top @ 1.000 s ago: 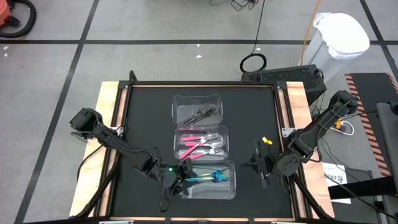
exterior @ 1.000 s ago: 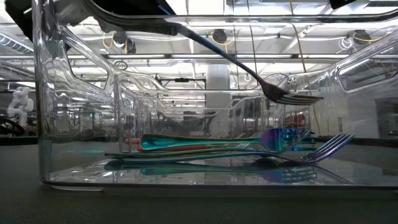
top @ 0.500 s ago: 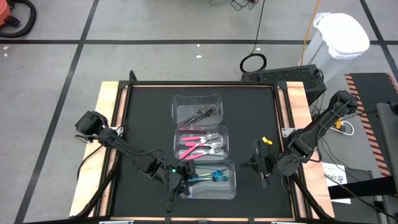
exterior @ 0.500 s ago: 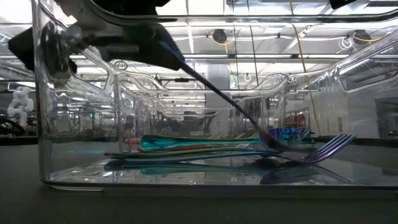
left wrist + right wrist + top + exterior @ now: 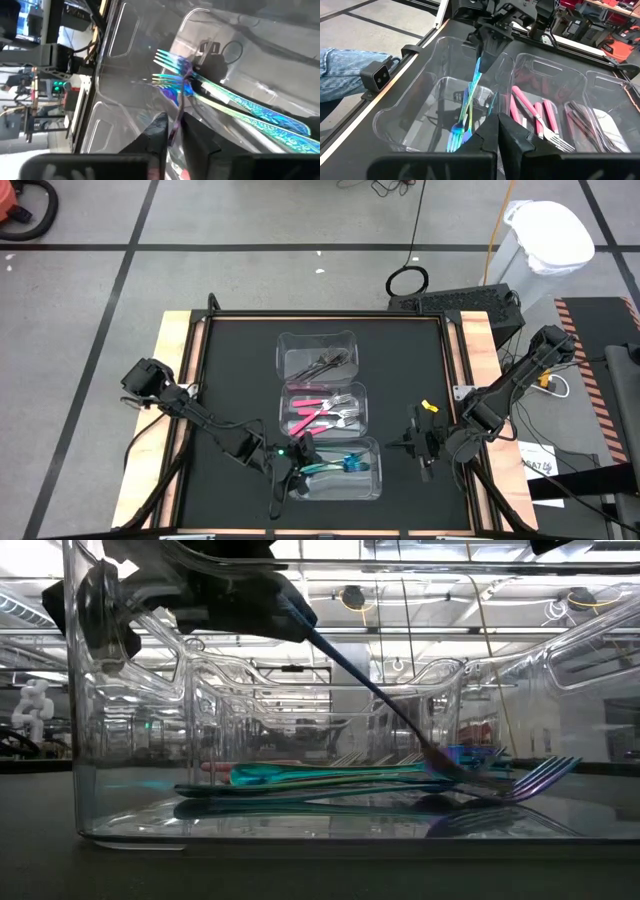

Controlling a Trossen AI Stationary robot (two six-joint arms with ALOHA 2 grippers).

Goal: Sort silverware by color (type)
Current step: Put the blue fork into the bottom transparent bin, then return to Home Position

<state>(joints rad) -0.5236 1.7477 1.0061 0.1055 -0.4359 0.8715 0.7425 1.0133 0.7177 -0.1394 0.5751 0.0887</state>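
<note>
Three clear containers stand in a row down the table's middle. The near container holds teal iridescent forks lying flat on its bottom. One more teal fork slants down into it from my left gripper, which reaches over the container's left end. Its fingers stand slightly apart, closed on the fork's handle. My right gripper waits shut at the table's right, touching nothing. My left gripper has the slanting fork's handle end in the narrow gap between its two fingers; both fingers touch it. The fingers slant downward from the table's left, along the fork. The fork's tines rest on the forks below.
The middle container holds pink-handled forks and the far one dark grey forks. Bare black table lies on both sides of the row. A person's leg shows beyond the table's near edge.
My left gripper has come down a little into the near container with the fork. The fork's tine end, which hung above the pile a second ago, now lies on the teal forks, while its handle end stays up at the gripper.
</note>
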